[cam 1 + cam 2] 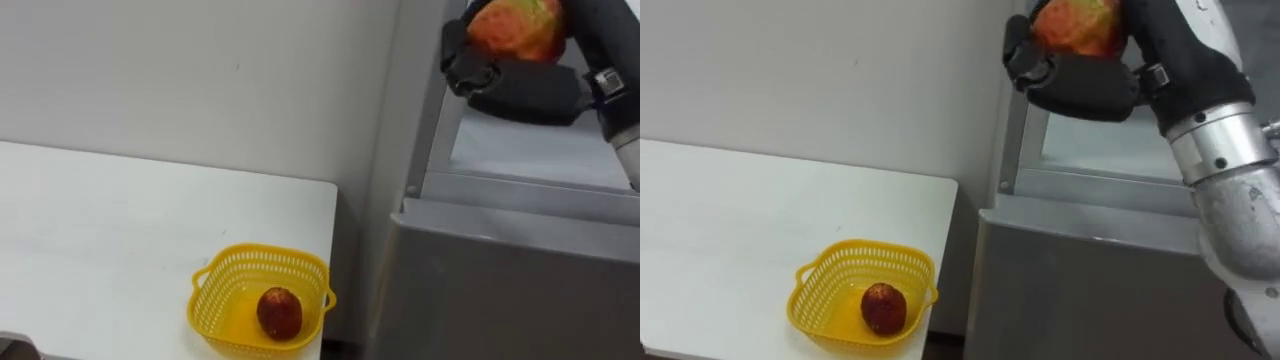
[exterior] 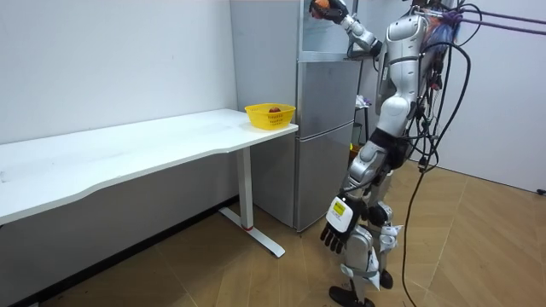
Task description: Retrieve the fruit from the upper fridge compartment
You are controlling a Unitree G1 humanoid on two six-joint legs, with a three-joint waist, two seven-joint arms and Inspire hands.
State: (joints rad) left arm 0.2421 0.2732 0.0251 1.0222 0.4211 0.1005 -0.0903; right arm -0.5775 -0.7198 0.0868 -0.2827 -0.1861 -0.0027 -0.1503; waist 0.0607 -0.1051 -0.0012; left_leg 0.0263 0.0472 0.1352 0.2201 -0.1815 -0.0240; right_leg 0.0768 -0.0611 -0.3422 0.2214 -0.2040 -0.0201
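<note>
A red and yellow fruit (image 1: pixel 515 25) is held high at the open upper fridge compartment (image 1: pixel 540 150). My right hand (image 1: pixel 510 85) is shut on it from below, fingers curled round it. The same hand (image 1: pixel 1080 85) and fruit (image 1: pixel 1080 22) are at the top of the right eye view. In the room view I stand facing the fridge (image 2: pixel 324 128) with my right arm raised to the fruit (image 2: pixel 321 7). My left hand (image 2: pixel 334 230) hangs at my side with relaxed fingers.
A yellow basket (image 1: pixel 215 275) with a dark red apple (image 1: pixel 280 312) in it stands on the white table's (image 1: pixel 120 230) corner beside the fridge. The grey lower fridge door (image 1: pixel 500 290) is closed below my hand.
</note>
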